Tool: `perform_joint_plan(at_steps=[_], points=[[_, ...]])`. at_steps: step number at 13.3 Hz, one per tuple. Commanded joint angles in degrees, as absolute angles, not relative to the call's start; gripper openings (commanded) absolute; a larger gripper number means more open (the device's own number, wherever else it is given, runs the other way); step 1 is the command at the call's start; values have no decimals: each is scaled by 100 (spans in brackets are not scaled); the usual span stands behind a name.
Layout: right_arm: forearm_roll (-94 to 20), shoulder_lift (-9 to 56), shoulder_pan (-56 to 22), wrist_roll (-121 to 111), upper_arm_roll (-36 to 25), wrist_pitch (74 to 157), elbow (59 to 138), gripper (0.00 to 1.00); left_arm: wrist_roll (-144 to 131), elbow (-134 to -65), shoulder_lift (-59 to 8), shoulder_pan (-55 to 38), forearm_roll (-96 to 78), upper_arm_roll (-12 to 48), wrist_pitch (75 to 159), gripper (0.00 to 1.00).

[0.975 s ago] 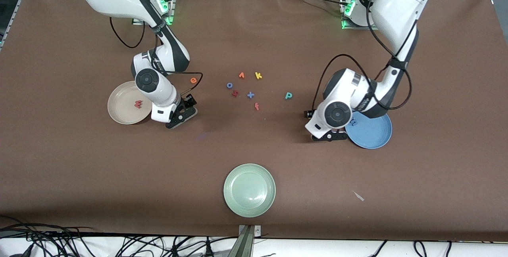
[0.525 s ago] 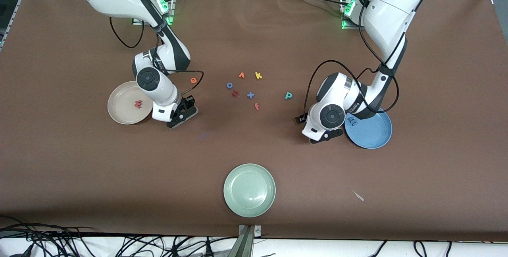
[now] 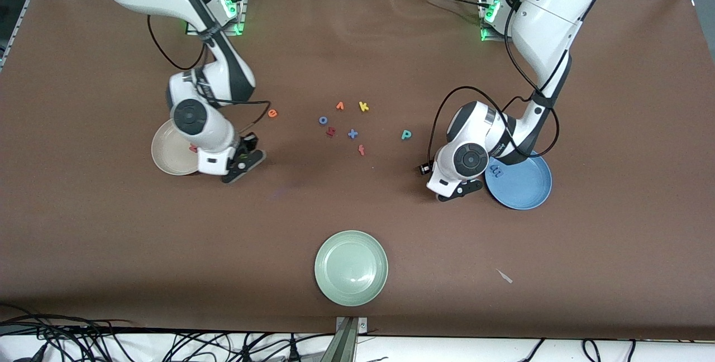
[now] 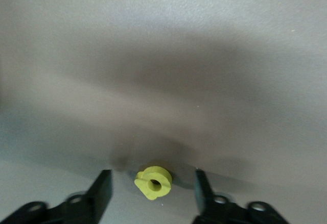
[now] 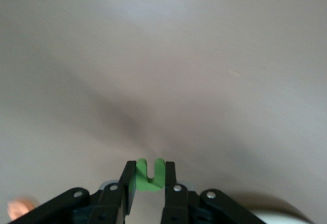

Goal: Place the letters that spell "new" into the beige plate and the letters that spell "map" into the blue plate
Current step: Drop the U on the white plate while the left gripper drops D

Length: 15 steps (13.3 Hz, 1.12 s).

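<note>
A brown cloth-covered table (image 3: 111, 228) bears a pale green plate (image 3: 351, 267) nearest the front camera and small foam letters at its middle, among them a teal p (image 3: 406, 134) and an orange e (image 3: 272, 113). The right gripper (image 5: 147, 183), beside the round cream-beige plate (image 3: 167, 158), pinches a green foam n (image 5: 149, 175). The left gripper (image 4: 153, 191), beside the round sky-blue plate (image 3: 525, 189) holding a blue m (image 3: 495, 170), stands parted around a yellow foam a (image 4: 153, 182) without touching it.

The right gripper (image 5: 149, 179) pinches the green n (image 5: 149, 175) between its black fingers (image 5: 127, 182), over blurred brown tabletop (image 5: 163, 71).
</note>
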State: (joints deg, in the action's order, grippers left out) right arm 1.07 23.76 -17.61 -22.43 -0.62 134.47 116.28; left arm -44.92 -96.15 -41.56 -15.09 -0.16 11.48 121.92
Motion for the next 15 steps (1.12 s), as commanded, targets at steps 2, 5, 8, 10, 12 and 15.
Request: perform_joint_plan(at_steps=[2,5,8,10,12,15], points=[[53,1522,-1740,-3233,-746,13411,12583,4,-4535,-9747,-4052,-1485,-132,1143,12226,13],[62,1240,-1740,-3584,-1132,13938,13252,5,-4526,-9747,-4052,-1485,-132,1143,12226,13],[26,1222,-1740,-3481,-1318,14089,13412,100,-4474,-9712,-3903,-1477,-132,1134,12112,12],[26,1021,-1749,-2695,-1266,13713,13395,100,-4360,-9572,-3640,-1328,-80,1116,11753,12],[26,748,-1767,-1754,-837,13475,13395,100,-3827,-9309,-3595,-1152,-44,1108,11270,12],[26,589,-1775,-645,-204,13386,13430,100,-2755,-9246,-3507,-670,-44,1099,10934,12]])
